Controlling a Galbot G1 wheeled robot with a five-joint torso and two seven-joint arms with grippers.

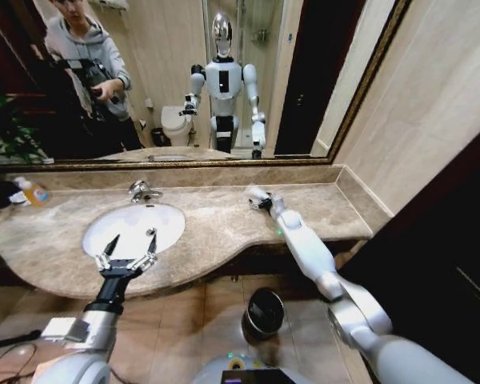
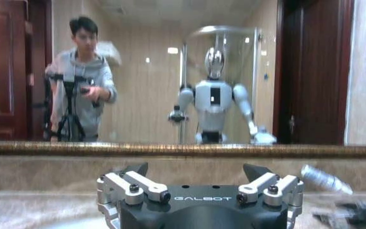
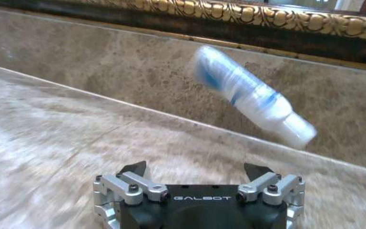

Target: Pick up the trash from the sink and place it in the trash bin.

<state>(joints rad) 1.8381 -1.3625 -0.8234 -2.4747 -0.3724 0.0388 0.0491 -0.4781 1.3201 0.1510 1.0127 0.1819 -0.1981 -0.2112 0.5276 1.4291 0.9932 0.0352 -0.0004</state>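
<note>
Left gripper (image 1: pixel 128 246) hung over the sink (image 1: pixel 96 226), fingers apart, empty. Right gripper (image 1: pixel 262 202) sat low on the counter (image 1: pixel 216 220), jaws spread; a white tube (image 3: pixel 253 96), seemingly airborne, tilted beyond it.

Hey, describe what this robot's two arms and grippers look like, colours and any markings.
Both arms have glossy white shells. The left gripper has silver metal fingers on a black body and black wrist. The right gripper is dark at the end of its white forearm. In the wrist views, each black gripper body reads GALBOT in white, flanked by silver bolted linkages.

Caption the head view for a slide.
Left tool open over the sink; right tool at a white tube.
</note>
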